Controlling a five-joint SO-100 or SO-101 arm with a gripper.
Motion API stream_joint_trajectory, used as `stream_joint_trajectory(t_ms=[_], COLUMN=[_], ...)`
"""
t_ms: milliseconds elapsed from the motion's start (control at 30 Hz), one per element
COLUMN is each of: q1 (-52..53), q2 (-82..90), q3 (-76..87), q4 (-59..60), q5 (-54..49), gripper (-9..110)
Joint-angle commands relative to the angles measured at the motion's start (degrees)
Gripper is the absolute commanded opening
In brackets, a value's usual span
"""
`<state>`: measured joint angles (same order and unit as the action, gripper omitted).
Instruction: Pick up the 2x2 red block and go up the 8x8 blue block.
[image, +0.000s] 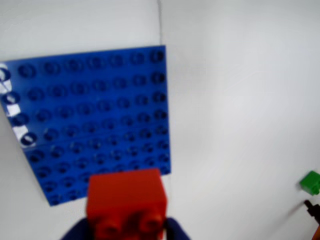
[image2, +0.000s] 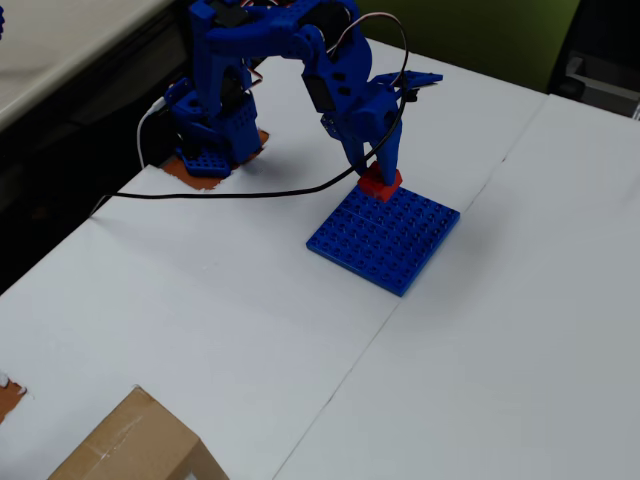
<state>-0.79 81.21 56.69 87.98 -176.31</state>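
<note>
The 2x2 red block (image: 126, 202) is held between my blue gripper's (image: 125, 231) fingers at the bottom of the wrist view. The 8x8 blue block (image: 95, 120) lies flat on the white table just beyond it. In the overhead view the gripper (image2: 378, 172) points down and holds the red block (image2: 380, 184) at the far edge of the blue block (image2: 385, 235), close above it or touching; contact cannot be told.
A small green brick (image: 311, 182) lies at the right edge of the wrist view with a dark and orange piece (image: 314, 212) below it. A cardboard box (image2: 130, 445) sits at the bottom left overhead. A black cable (image2: 240, 193) runs from the gripper end of the arm.
</note>
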Motion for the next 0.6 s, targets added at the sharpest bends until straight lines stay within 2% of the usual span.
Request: stream_joint_trajectory(t_ms=[0,567], q1=[-0.6,-1.1], q2=[1.3,1.0], q3=[-0.6,-1.4], q4=[-0.7,0.2], q5=[-5.8,-5.8], gripper=[1,0])
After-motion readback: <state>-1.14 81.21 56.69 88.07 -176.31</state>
